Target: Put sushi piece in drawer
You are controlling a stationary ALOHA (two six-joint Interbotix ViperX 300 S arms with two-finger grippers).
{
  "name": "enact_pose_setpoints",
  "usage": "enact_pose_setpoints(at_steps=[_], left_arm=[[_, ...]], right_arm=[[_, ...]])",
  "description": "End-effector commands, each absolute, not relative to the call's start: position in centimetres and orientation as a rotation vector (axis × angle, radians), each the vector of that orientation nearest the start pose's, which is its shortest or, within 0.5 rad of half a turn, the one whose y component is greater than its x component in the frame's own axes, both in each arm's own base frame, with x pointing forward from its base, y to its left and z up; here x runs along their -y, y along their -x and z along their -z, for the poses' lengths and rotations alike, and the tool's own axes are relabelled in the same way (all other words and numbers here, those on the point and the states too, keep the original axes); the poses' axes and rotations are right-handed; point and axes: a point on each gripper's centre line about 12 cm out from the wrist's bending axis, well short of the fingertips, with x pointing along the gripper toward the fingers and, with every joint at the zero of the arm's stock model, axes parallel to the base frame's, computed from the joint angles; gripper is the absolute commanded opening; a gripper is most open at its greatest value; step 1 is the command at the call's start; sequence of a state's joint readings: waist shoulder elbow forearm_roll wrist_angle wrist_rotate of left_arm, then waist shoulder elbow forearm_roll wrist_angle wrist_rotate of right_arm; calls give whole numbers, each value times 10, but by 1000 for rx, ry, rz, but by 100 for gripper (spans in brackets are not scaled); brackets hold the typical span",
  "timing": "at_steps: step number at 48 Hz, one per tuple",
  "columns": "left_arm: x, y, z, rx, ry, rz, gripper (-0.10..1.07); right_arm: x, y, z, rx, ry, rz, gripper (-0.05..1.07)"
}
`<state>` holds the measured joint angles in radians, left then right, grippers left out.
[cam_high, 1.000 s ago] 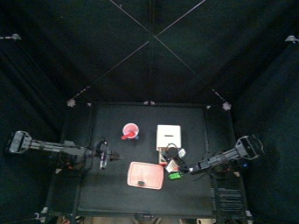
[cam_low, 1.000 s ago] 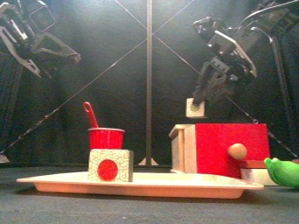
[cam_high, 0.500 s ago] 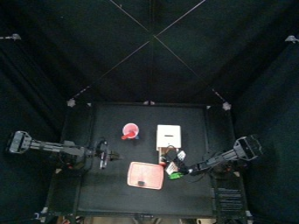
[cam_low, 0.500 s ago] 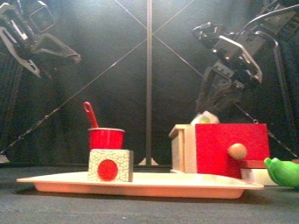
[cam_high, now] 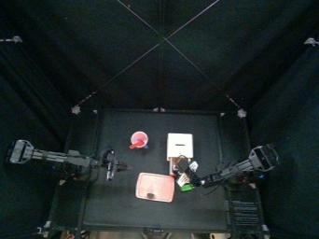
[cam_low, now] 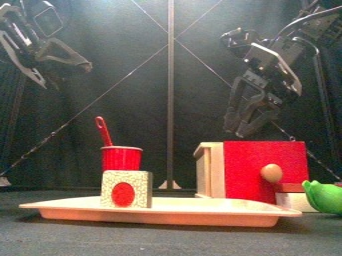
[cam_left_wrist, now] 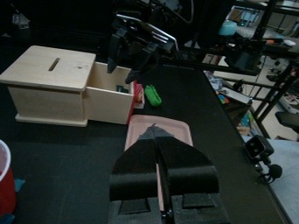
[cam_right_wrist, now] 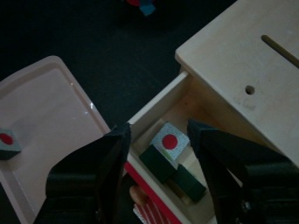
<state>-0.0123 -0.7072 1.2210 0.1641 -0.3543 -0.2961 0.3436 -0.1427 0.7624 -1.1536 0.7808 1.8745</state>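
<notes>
The sushi piece (cam_right_wrist: 170,145) lies inside the pulled-out drawer (cam_right_wrist: 222,83), white with a red dot on top, and my right gripper (cam_right_wrist: 162,166) hangs directly over it with its jaws spread wide, one on each side and neither touching it as far as I can judge. So I read the drop as made, with the piece resting in the open tray of the cabinet beside a darker green-and-black thing I cannot identify.

Outward from there: in the front view the right gripper (cam_low: 249,108) sits above the red drawer front with its round knob (cam_low: 271,172), clear of the box top. A second sushi piece (cam_low: 126,188) stands on the pink tray (cam_low: 60,208), a red cup (cam_low: 122,157) with a red spoon (cam_low: 102,130) is behind it, and a green object (cam_low: 322,195) lies by the drawer's right side. My left gripper (cam_left_wrist: 163,179) rests well off to the left, jaws pressed together, holding nothing.

My worries: if I lift out at an angle, a jaw could catch the cabinet's overhanging edge or the drawer wall and shift the whole box. If I push the drawer shut carelessly, the piece might stand too tall and jam under the top. The green object near the front should not block it.
</notes>
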Motion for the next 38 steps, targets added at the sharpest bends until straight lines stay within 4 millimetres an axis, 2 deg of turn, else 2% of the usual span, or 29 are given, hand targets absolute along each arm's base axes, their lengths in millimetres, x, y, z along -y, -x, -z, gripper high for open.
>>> enact_pose_setpoints(at_steps=[1, 38], left_arm=[[9, -231, -232, -153, 145, 55, 18], [9, -230, -232, -153, 147, 55, 18]], right_arm=[[-33, -318, -189, -635, -307, 648, 88], [-34, -318, -187, -648, -314, 647, 88]])
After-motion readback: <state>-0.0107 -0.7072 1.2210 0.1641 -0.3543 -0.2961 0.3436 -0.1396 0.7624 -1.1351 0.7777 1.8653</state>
